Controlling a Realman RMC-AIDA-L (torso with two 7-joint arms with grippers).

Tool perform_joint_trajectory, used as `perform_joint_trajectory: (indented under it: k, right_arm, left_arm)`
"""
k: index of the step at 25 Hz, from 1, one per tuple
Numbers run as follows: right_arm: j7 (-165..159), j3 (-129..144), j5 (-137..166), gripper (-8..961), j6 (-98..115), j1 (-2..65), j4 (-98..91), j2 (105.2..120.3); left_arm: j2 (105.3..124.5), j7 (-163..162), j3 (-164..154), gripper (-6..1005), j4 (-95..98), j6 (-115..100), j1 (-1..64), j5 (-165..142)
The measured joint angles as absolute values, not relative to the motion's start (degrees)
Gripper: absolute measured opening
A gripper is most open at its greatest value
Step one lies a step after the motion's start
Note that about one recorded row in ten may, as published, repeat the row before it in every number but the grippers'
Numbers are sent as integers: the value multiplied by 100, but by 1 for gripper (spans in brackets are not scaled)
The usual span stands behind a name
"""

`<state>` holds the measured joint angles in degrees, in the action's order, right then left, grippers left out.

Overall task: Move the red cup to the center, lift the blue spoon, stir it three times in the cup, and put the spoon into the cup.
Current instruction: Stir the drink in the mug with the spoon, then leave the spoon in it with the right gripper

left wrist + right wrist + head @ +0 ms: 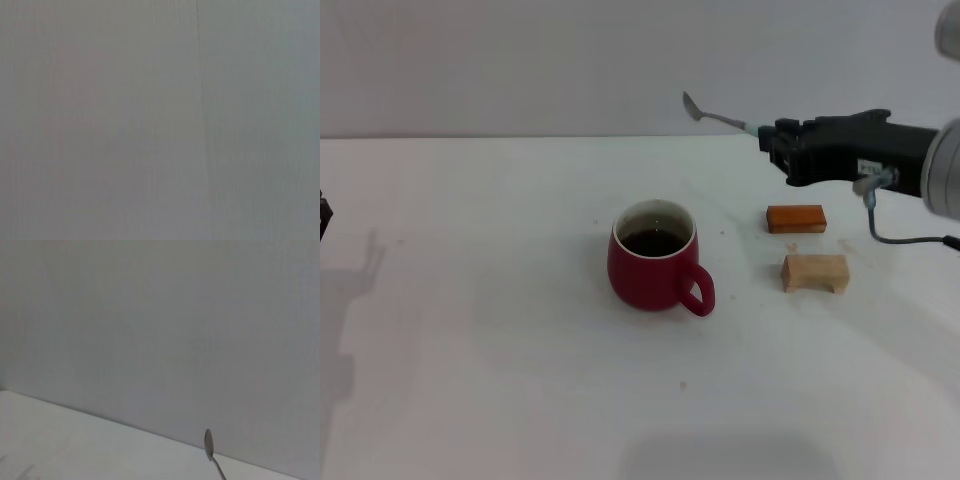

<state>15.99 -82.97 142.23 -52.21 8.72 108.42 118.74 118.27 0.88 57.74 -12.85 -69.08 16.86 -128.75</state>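
The red cup point(655, 262) stands near the middle of the white table point(500, 350), dark liquid inside, its handle turned toward me and to the right. My right gripper point(772, 141) hovers above the table behind and to the right of the cup, shut on the blue spoon point(720, 118). The spoon's grey bowl sticks out to the left, high above the table, and only a sliver of pale handle shows at the fingers. In the right wrist view the blue spoon point(210, 447) points at the grey wall. A dark bit of my left gripper point(324, 216) shows at the far left edge.
An orange-brown block point(796, 218) and a tan wooden block point(815, 272) lie to the right of the cup, under the right arm. A grey cable point(900, 238) hangs from that arm. The left wrist view shows only a grey wall.
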Motion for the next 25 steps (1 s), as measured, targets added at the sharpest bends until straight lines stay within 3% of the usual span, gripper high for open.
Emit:
perform_joint_trajectory:
  k: [9, 25]
  right_arm:
    - [1195, -8685, 14907, 124, -7137, 1760, 11438, 11878]
    - [906, -8768, 15028, 124, -8554, 2634, 11616, 11877]
  left_arm:
    - [11830, 88, 5774, 852, -1298, -6934, 1678, -12875]
    - [11830, 83, 5774, 852, -1327, -7015, 1644, -12880]
